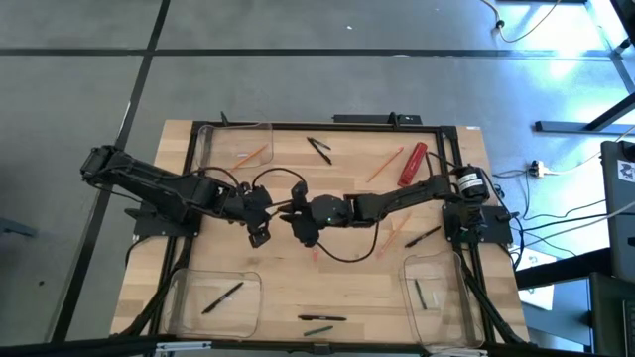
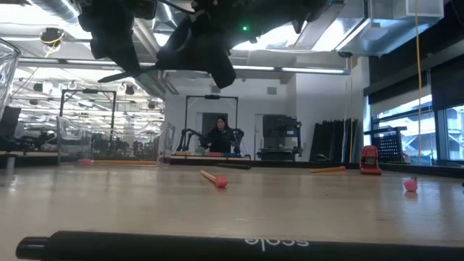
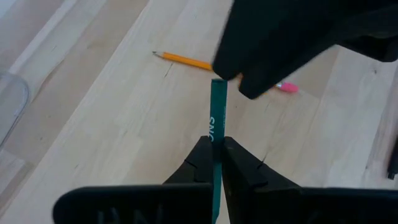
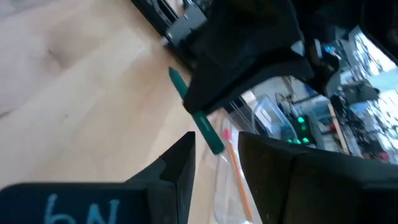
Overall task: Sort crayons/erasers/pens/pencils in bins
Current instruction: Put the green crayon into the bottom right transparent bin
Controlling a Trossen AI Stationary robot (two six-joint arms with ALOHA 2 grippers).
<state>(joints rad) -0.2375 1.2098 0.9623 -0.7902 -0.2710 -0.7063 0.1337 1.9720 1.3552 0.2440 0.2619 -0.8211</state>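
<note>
A green crayon (image 3: 217,118) with white lettering is held above the middle of the table. My left gripper (image 1: 265,216) is shut on it. My right gripper (image 1: 303,214) faces it from the table's right and is open. Its two fingers (image 4: 180,163) stand on either side of the crayon's free end (image 4: 211,140), and I see no touch. In the left wrist view the right gripper (image 3: 280,43) hides that end. Three clear bins stand at the far left (image 1: 233,147), near left (image 1: 213,297) and near right (image 1: 434,288). My left gripper pinches the green crayon's shaft (image 3: 216,138) between its two fingers. The fingers point mostly down and lie across the crayon, which sticks out toward my right gripper. The crayon is lifted clear of the table.
An orange pencil (image 3: 183,60) with a pink eraser (image 3: 287,87) end lies on the wood below the grippers. A thick red cylinder (image 1: 413,164), more pencils (image 1: 385,166) and black pens (image 1: 319,149) (image 1: 322,318) lie scattered. The near left bin holds a black pen (image 1: 223,296), the near right bin a green crayon.
</note>
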